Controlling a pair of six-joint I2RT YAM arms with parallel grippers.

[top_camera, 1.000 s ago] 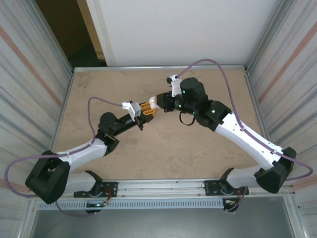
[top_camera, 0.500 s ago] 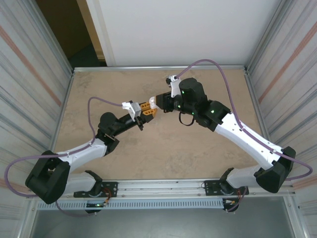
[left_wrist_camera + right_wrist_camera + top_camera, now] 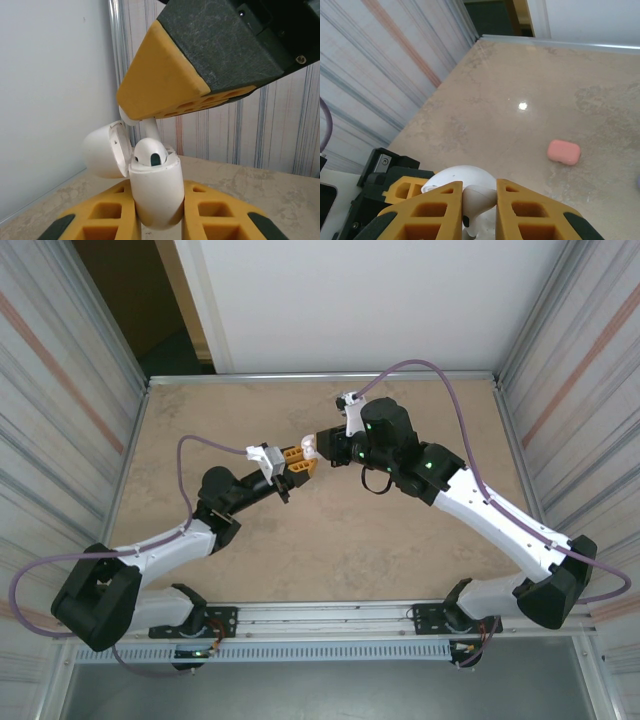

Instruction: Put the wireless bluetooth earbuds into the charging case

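the left hand is clamped on a white case, its two yellow fingers pressed against the case's sides. the case stands upright between them, rising above the fingertips. its lid is swung open and hangs off the case's left side in the left wrist view. one earbud already sits in the case's mouth, its rounded head showing just above the rim.

the right hand is closed on a second earbud, a white one, pinched between its two yellow fingers. in the right wrist view this second earbud fills the narrow gap between the fingers, and the white curve of the open case shows directly beneath it. in the left wrist view the right hand comes in from above, and the second earbud's stem reaches down from its fingertip to the case, right next to the seated earbud; whether the stem has entered its slot cannot be told.

seen from the top camera, the two hands meet tip to tip above the middle of the surface, the left hand just below and left of the right.

a pink case lies shut on the surface, well beyond the right hand's fingertips.
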